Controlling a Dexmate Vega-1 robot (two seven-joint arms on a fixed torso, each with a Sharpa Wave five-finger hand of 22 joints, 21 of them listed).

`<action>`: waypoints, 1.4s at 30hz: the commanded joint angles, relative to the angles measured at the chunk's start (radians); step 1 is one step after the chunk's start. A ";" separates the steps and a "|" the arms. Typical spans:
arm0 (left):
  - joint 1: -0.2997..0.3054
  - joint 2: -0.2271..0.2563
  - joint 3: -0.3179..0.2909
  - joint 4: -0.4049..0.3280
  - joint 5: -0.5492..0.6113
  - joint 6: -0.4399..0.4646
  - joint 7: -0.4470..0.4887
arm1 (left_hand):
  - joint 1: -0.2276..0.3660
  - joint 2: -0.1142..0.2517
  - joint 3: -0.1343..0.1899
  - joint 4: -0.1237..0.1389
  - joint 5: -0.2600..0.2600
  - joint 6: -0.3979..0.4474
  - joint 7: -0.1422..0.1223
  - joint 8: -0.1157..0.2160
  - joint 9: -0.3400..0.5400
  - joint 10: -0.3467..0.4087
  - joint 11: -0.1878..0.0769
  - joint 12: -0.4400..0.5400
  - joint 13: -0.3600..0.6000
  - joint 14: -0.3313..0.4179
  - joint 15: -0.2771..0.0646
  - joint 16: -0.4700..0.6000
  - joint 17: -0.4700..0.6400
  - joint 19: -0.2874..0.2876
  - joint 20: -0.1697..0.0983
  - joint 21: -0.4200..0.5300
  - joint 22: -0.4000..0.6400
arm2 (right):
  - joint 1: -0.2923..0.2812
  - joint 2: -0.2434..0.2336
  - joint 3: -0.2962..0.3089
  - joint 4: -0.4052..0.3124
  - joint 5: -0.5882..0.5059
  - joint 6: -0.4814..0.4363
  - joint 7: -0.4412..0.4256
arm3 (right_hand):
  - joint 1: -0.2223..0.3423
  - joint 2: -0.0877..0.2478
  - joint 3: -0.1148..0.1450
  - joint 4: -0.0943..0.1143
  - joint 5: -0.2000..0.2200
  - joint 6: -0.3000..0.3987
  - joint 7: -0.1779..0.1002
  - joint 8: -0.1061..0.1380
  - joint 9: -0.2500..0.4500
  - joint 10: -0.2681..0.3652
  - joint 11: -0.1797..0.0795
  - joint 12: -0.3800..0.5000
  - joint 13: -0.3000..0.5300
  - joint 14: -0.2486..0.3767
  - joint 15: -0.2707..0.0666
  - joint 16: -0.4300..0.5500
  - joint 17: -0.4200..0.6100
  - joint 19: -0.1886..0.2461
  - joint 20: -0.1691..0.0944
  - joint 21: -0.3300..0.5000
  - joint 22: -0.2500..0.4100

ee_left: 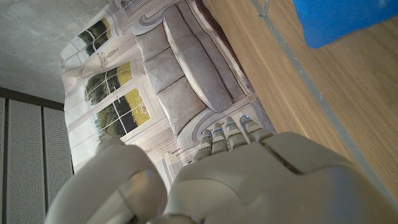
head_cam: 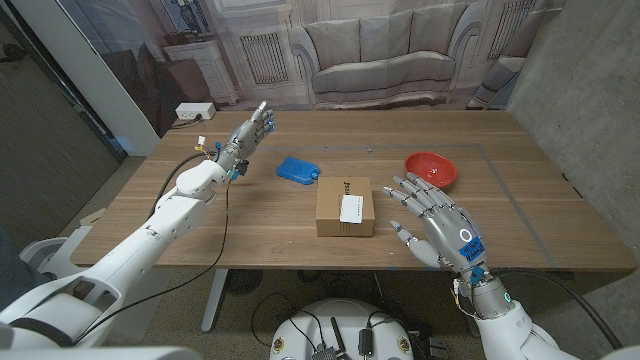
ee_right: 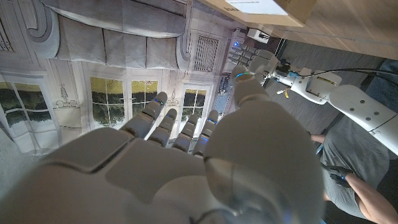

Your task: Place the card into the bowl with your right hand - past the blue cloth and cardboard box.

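Note:
A white card (head_cam: 352, 208) lies on top of the cardboard box (head_cam: 340, 215) at the table's middle; the box (ee_right: 292, 9) and card (ee_right: 252, 5) also appear in the right wrist view. The red bowl (head_cam: 430, 171) stands behind and to the right of the box. A blue cloth (head_cam: 297, 170) lies behind and to the left of it, also seen as the blue cloth (ee_left: 336, 18). My right hand (head_cam: 435, 225) hovers just right of the box with fingers spread, holding nothing. My left hand (head_cam: 250, 135) is raised at the far left, fingers extended and empty.
The wooden table (head_cam: 520, 215) has a tape line along its right part. A backdrop printed with a sofa (head_cam: 380, 60) hangs behind the far edge. A white power strip (head_cam: 194, 112) sits at the back left. A person (ee_right: 351, 174) is beside the table.

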 commanded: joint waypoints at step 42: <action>-0.058 -0.031 0.014 0.023 0.017 0.013 0.013 | -0.004 -0.001 -0.017 0.001 0.000 0.002 0.003 0.003 0.003 -0.003 0.000 -0.002 0.006 -0.009 0.006 -0.002 0.004 -0.010 -0.028 0.001 0.006 | 0.098 -0.021 -0.146 0.053 0.060 -0.065 -0.031 | 0.027 0.038 -0.004 0.024 -0.013 0.036 -0.001 0.048 0.035 -0.026 0.015 0.007 0.005 -0.071 -0.062 0.000 0.015 -0.079 -0.106 -0.005 0.006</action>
